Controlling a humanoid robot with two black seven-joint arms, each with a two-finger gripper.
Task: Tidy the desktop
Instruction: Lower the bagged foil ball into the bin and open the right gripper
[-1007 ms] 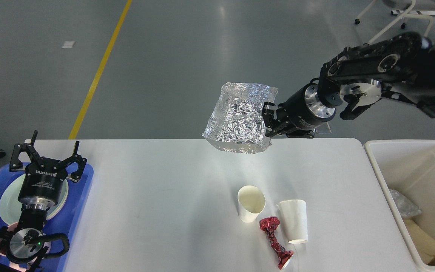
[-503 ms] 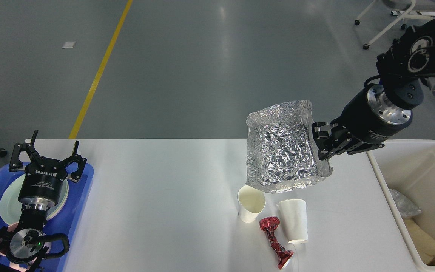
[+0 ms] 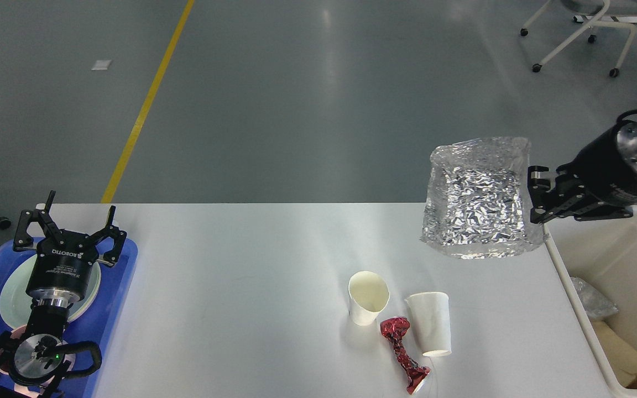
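**Foil tray carried at the right edge of the desk, toward the bin**

The right pincer (image 3: 539, 202) is clamped on the right rim of the foil tray (image 3: 479, 204) and holds it in the air, above the far right corner of the desk (image 3: 241, 276), just beside the cream bin (image 3: 617, 232). The left pincer (image 3: 64, 229) hangs with its fingers apart over the blue tray (image 3: 125, 265) at the left edge of the desk.

I judge the foil tray to be very light and thin, so it bends and dents easily. A hold on the rim is enough, but a hard squeeze will crumple it.

The paper cups also look light and soft. They are best taken across the wall near the mouth, with little force. The red wrapper is twisted and thin, and its middle seems the best place.

Count on the desk:
- two paper cups, one upright (image 3: 368, 298) and one lying (image 3: 432, 323)
- one red wrapper (image 3: 401, 351), near the front edge
- one foil tray, in the air
- one plate (image 3: 11, 290) in the blue tray
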